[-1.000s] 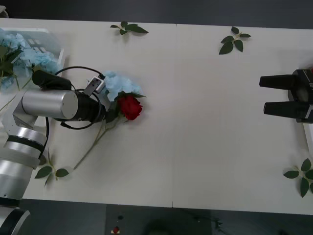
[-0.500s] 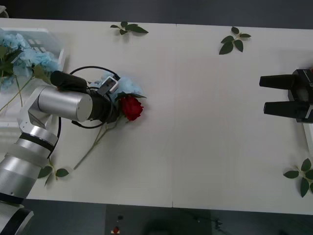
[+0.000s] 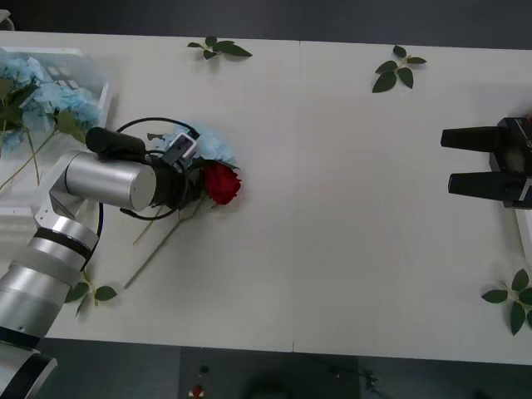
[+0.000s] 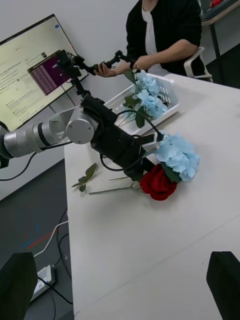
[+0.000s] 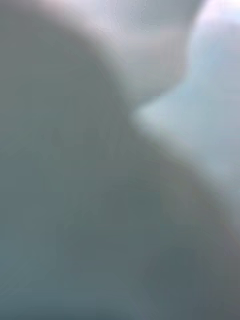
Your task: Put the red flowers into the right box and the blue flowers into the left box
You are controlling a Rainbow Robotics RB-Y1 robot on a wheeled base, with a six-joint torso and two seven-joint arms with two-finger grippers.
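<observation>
Left arm covers the flowers it reaches for
The left gripper is buried among the blue flower and red rose, so its fingers cannot be read; the left wrist view is a pale blur. The basket is cut off at the front view's edge, and the right gripper runs off it

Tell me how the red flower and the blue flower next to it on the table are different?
The red flower is one small, tight, deep-red rose head; the blue flower is a wider, ruffled, pale sky-blue cluster. The red flower lies on the robot's side of the pair; the blue flower lies on the far side, half hidden by the left arm in the front view. Both rest on the white table, touching, close to the left arm's end.
</observation>
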